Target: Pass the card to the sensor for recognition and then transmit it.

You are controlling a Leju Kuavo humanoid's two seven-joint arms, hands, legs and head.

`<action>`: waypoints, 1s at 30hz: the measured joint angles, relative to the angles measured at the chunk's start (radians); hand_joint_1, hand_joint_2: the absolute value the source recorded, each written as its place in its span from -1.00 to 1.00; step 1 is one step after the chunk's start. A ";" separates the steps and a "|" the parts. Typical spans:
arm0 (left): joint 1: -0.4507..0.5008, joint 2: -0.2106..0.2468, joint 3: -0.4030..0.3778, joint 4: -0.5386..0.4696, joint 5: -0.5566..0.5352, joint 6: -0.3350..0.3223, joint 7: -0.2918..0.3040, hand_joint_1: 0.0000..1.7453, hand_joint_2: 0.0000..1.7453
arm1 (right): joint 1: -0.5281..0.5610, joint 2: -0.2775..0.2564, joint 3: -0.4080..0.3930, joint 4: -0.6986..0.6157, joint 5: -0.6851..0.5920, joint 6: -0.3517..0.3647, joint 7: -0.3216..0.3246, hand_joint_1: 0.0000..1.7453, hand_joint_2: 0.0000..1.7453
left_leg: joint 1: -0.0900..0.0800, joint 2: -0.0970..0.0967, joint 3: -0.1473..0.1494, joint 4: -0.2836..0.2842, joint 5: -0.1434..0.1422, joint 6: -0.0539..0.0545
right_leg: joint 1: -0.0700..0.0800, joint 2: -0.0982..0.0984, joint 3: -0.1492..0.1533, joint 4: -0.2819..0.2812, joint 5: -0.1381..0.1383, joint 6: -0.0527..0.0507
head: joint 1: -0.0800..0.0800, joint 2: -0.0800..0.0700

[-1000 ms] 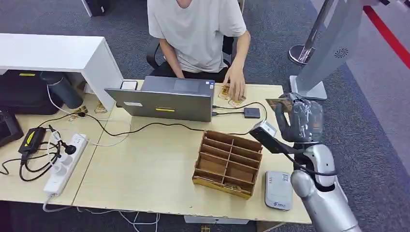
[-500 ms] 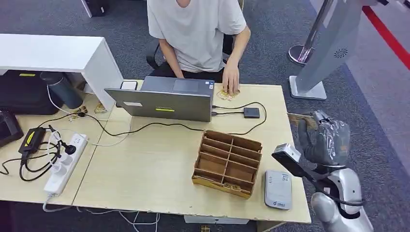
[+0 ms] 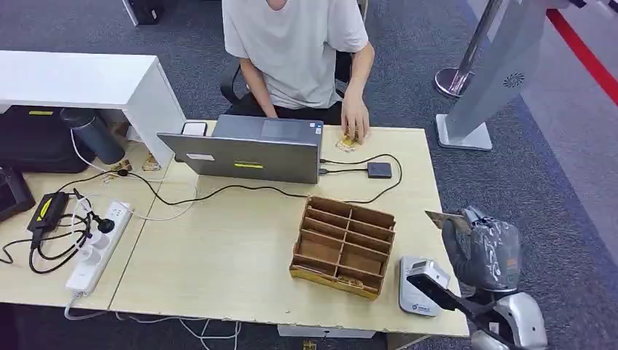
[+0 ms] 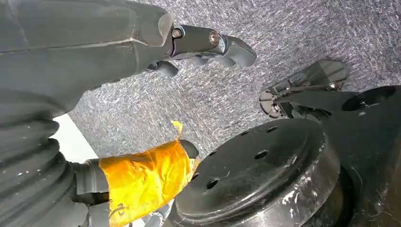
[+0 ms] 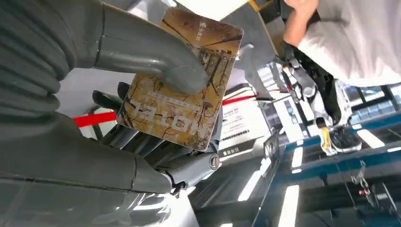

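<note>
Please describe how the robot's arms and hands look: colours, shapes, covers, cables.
The right arm is silver and rounded, with a black wrist camera bracket and a black cable. The right hand is grey under a clear plastic wrap. The left hand has a grey ribbed cover, dark fingers, and yellow tape on one finger.

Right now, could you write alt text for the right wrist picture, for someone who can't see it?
The robot's right hand pinches a tan patterned card between thumb and fingers. Behind it sits a person in a white shirt.
</note>
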 joint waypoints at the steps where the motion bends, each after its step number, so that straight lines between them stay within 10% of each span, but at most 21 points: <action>1: 0.000 0.000 0.000 0.000 0.000 0.000 0.000 -1.00 1.00 | 0.008 0.000 0.000 0.001 0.000 -0.001 -0.001 1.00 1.00 | 0.000 0.000 0.000 0.000 0.000 0.000 | 0.000 0.000 0.000 0.000 0.000 0.000 | 0.000 0.000; 30: -0.001 0.000 0.001 0.000 -0.011 -0.001 0.003 -1.00 1.00 | 0.048 0.016 -0.003 0.248 0.098 -0.047 0.069 1.00 1.00 | 0.000 0.000 0.000 0.000 0.001 -0.001 | 0.000 0.000 0.000 0.000 0.001 0.000 | 0.000 0.000</action>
